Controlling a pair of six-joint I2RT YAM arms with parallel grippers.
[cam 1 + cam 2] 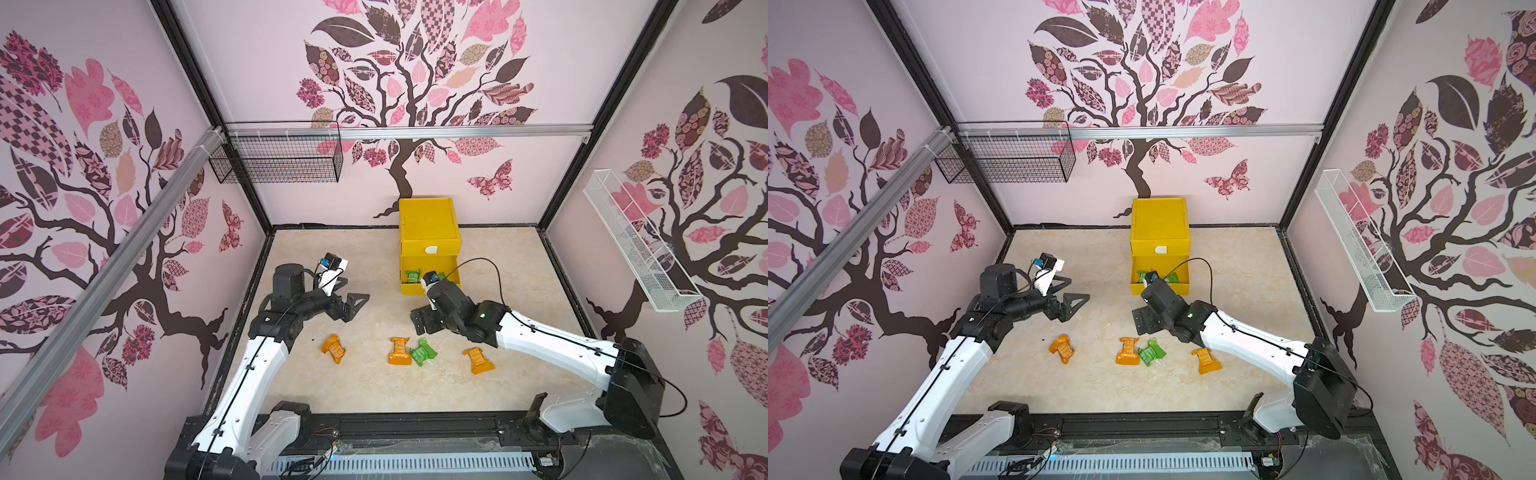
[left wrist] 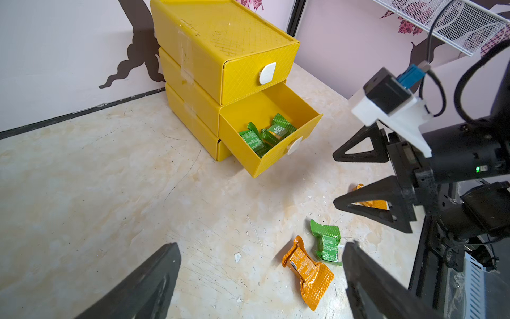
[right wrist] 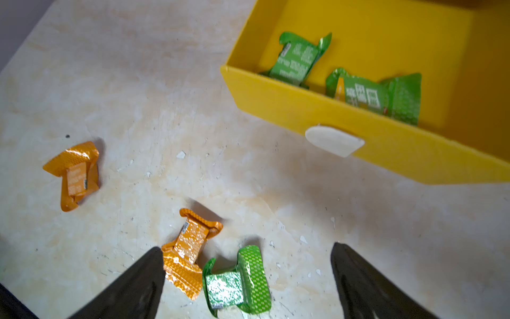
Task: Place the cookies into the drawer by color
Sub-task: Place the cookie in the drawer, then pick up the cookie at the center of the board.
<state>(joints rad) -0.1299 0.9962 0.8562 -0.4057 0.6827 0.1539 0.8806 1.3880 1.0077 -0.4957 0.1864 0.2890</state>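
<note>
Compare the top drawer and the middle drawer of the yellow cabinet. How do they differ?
The top drawer is shut flush, while the middle drawer is pulled out. The top drawer's contents are hidden. The middle drawer is open on top and shows two green packets inside. Both drawers are yellow, each with a white tab on its front.

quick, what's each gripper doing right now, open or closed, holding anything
left gripper: open, holding nothing
right gripper: open, holding nothing
</note>
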